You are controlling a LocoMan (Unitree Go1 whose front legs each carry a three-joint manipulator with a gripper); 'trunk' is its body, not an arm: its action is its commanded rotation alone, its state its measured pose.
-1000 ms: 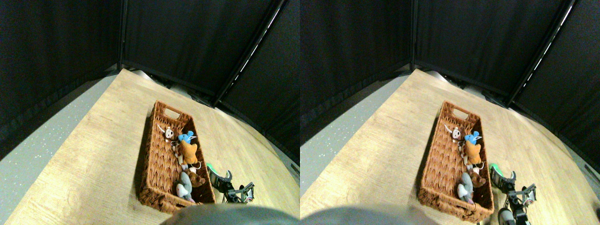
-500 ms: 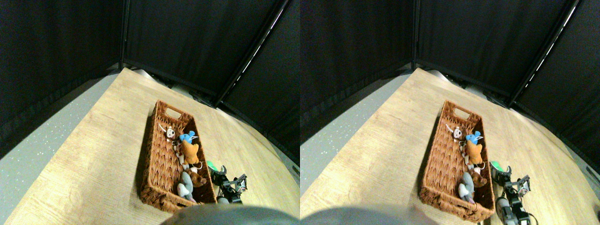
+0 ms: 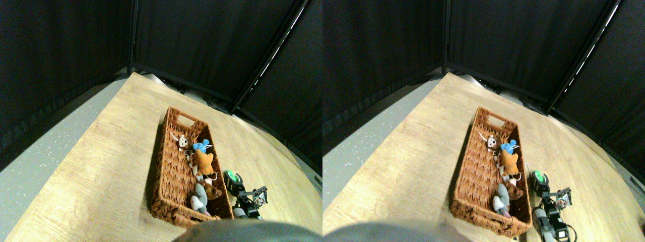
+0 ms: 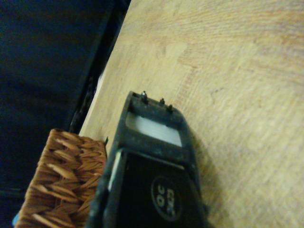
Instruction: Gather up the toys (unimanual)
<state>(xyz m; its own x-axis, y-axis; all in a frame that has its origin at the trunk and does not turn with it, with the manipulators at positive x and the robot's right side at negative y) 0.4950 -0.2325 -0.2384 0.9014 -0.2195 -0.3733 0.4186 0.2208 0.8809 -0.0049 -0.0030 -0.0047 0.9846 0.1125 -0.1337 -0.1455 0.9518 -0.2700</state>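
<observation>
Green toy (image 3: 231,176) sits at the right gripper's (image 3: 235,184) tip, just outside the wicker basket's (image 3: 171,171) near right wall; whether it is gripped cannot be told.

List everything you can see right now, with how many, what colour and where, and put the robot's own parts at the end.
wicker basket: one, brown, long, on the wooden table
plush toys in the basket: white-and-brown toy, blue toy, orange toy, brown toy, grey toy, along its right side
green toy: one, outside the basket, by its right wall, at the gripper tip
wooden table: light, under everything
curtains: black, behind
right gripper: dark, lower right, beside the basket
</observation>
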